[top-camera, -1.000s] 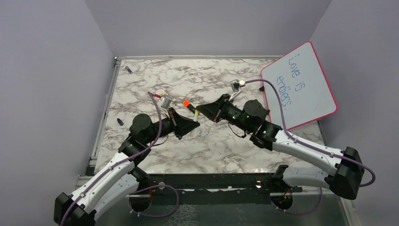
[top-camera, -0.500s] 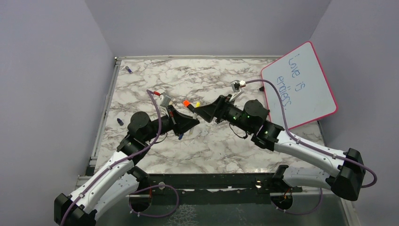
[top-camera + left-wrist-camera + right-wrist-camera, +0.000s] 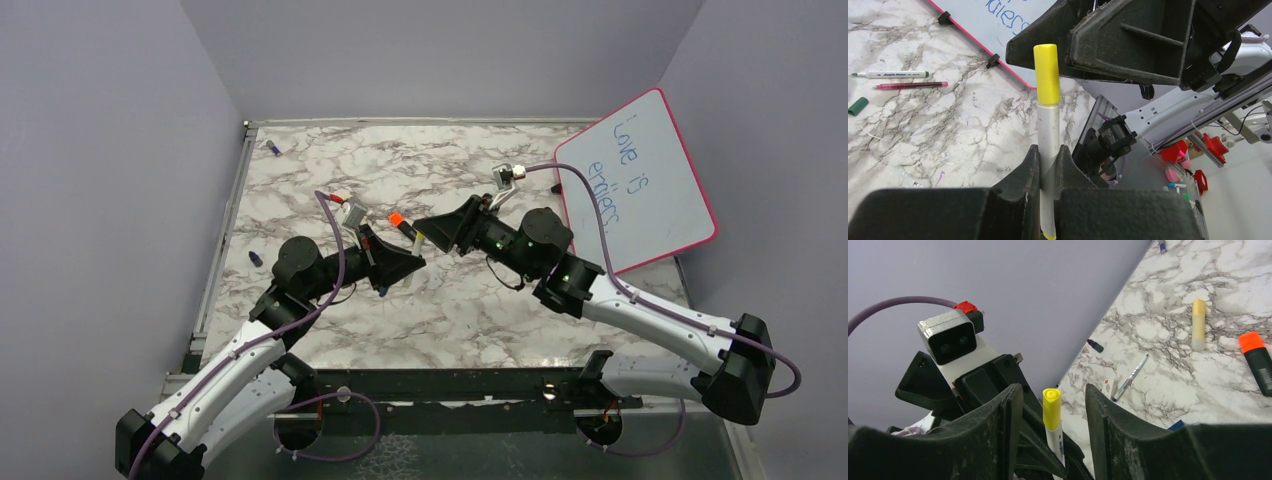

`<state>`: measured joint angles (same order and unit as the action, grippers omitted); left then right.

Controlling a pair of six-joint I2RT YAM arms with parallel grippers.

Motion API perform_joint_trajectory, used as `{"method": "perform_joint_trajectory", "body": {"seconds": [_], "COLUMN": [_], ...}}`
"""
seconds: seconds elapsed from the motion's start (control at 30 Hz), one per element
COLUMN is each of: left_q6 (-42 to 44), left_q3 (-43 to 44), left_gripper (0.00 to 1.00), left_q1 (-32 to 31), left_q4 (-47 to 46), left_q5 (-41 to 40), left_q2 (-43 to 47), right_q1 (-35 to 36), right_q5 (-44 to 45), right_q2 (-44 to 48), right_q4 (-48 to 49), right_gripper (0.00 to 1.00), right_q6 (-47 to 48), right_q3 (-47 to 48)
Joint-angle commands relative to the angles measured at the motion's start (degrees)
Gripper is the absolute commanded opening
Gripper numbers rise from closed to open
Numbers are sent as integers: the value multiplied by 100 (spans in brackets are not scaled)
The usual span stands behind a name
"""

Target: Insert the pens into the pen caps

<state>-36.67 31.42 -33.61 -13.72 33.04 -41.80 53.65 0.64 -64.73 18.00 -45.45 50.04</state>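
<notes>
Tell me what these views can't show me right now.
Left wrist view: the pen's lower end, hidden between the left gripper's fingers and cut by the bottom edge.
Right wrist view: the black highlighter, cut off by the right edge.
Top view: the small blue piece at the far-left corner, too small to tell cap from pen.

Top camera is looking down from above and behind the robot, taking in the whole marble table point(image 3: 450, 310). Wrist cameras are facing each other at close range, both catching the same yellow-capped pen point(image 3: 1048, 125).
</notes>
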Motion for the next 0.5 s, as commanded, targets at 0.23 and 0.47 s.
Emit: {"method": "perform_joint_trajectory", "body": {"seconds": [0.23, 0.47], "left_q6": [-25, -157], "left_q3": [-31, 83], "left_gripper": [0, 0], "left_q1": [13, 12], "left_q4": [-282, -322], "left_q5": [203, 196], "left_q2": [24, 62], "right_q1": [19, 14], "right_q5": [205, -30], "right_q2": [-143, -176], "right_q4": [239, 261], "right_gripper": [45, 29], "right_q6": [-130, 18], "right_q3": [157, 112]}}
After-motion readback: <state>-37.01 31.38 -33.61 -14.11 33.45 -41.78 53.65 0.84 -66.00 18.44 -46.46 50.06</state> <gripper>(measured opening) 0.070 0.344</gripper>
